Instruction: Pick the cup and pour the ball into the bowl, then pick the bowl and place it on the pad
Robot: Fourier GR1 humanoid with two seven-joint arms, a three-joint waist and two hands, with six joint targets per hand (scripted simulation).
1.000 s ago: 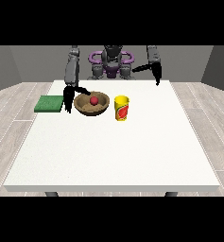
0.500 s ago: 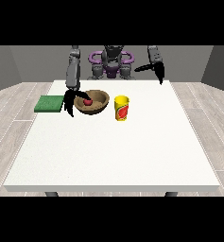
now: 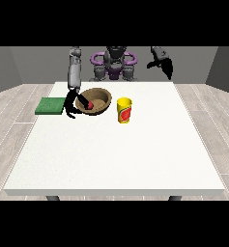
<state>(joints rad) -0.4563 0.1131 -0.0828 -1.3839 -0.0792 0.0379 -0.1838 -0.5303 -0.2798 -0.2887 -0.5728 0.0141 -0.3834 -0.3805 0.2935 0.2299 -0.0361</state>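
The brown bowl (image 3: 97, 99) sits at the table's back left, tipped a little, with the red ball (image 3: 89, 104) inside near its left rim. The hand at the view's left (image 3: 70, 107) is at the bowl's left rim, its thumb curled over the edge and its fingers under the outside wall. Right of the bowl, the yellow cup (image 3: 124, 110) with a red label stands upright, untouched. The green pad (image 3: 50, 105) lies flat just left of that hand. The hand at the view's right (image 3: 164, 65) hangs high above the table's far right edge, fingers relaxed, holding nothing.
The white table (image 3: 116, 154) stretches wide towards the camera in front of the objects. The robot's torso (image 3: 115, 65) stands behind the far edge. Grey floor surrounds the table.
The hand at the view's left has closed on the bowl's left rim, and the bowl has risen and tipped slightly. The hand at the view's right has drifted up and outward.
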